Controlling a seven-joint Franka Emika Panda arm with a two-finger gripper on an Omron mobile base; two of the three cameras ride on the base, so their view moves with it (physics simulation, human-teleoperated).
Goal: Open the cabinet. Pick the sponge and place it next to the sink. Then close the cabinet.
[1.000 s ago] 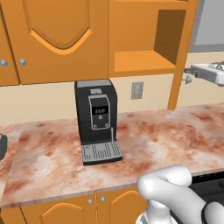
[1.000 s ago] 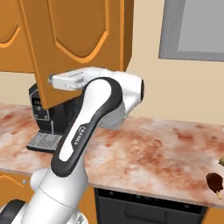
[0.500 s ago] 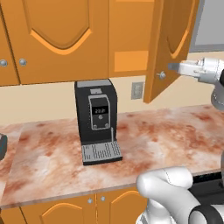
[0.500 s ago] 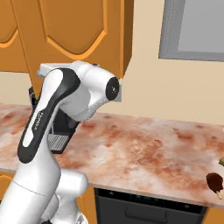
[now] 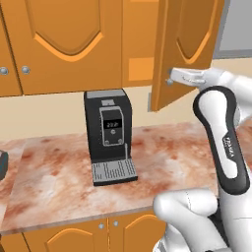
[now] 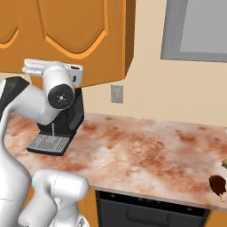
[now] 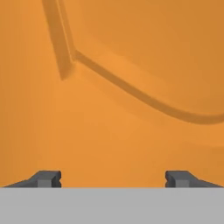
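Your hand [image 7: 113, 178] is spread wide and holds nothing, its two dark tips facing the arched panel of the one cabinet [image 5: 186, 47] door, which stands partly swung out at 1 o'clock above the table [image 5: 64, 182]. One black coffee machine [image 5: 109, 136] sits at the table's 12 o'clock, one wall outlet [image 6: 117, 94] behind. One brown bar on a stick [image 6: 217, 185] lies at 4 o'clock.

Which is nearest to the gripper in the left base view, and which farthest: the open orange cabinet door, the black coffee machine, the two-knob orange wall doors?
1. Open orange cabinet door, right at the gripper.
2. Black coffee machine, lower left.
3. Two-knob orange wall doors, far left.
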